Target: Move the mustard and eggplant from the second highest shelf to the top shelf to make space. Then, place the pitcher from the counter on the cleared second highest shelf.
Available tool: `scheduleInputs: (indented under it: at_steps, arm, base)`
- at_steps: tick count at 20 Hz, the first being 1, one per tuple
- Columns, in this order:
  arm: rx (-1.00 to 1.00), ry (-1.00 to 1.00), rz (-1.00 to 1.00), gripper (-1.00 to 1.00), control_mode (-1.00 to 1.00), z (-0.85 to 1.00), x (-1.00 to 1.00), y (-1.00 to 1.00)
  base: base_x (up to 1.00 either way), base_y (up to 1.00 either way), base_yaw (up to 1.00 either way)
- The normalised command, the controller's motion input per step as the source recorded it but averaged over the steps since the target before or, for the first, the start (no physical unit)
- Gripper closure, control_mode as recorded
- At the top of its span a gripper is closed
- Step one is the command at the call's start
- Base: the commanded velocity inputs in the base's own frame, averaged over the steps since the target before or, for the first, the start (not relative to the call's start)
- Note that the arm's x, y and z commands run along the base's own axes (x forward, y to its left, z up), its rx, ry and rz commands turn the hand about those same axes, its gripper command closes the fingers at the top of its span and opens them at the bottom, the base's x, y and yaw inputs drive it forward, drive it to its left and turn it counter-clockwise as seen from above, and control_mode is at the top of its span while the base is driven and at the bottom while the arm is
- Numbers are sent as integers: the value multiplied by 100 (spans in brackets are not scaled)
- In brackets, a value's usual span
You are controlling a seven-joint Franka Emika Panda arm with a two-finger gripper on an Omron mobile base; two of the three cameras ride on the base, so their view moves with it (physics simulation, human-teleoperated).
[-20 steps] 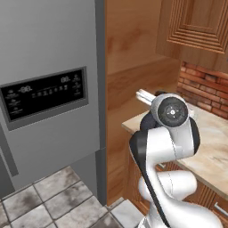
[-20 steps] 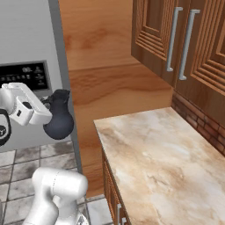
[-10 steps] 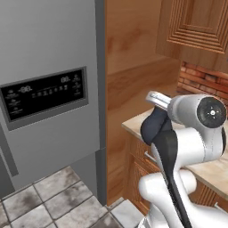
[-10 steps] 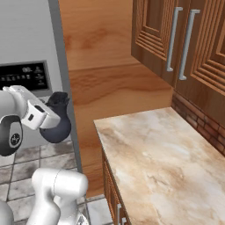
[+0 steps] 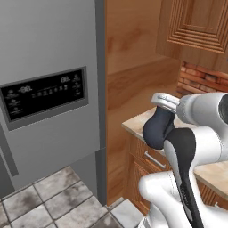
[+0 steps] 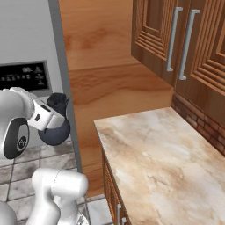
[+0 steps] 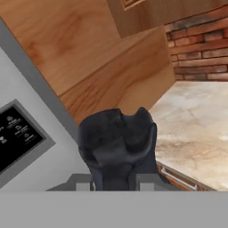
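Pitcher (image 6: 54,126): dark jug clamped in gripper (image 7: 116,180), now swung clear of the counter's (image 6: 162,149) left edge toward the open fridge door (image 5: 49,89); carry stage, shelf placement pending.

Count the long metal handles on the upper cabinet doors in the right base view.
2. The left handle and the right handle hang upright side by side on neighbouring doors above the counter. More could lie beyond the picture's edge.

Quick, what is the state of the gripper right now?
Gripper: closed on the pitcher, holding it in the air beside the counter.
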Motion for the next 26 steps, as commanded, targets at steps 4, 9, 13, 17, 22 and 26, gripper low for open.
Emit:
scheduleInputs:
  at_steps: [4, 9, 13, 17, 22, 26]
  arm:
    - [0, 0, 0, 100, -100, 0, 0, 0]
    - [0, 0, 0, 100, -100, 0, 0, 0]
    - [0, 0, 0, 100, 100, 0, 0, 0]
    - [0, 0, 0, 100, 100, 0, 0, 0]
    - [0, 0, 0, 100, 100, 0, 0, 0]
    - [0, 0, 0, 100, 100, 0, 0, 0]
  base:
    - [0, 0, 0]
    - [0, 0, 0]
    - [-3, 0, 3]
    - [-25, 7, 25]
    - [-38, 24, 39]
    - [-29, 37, 44]
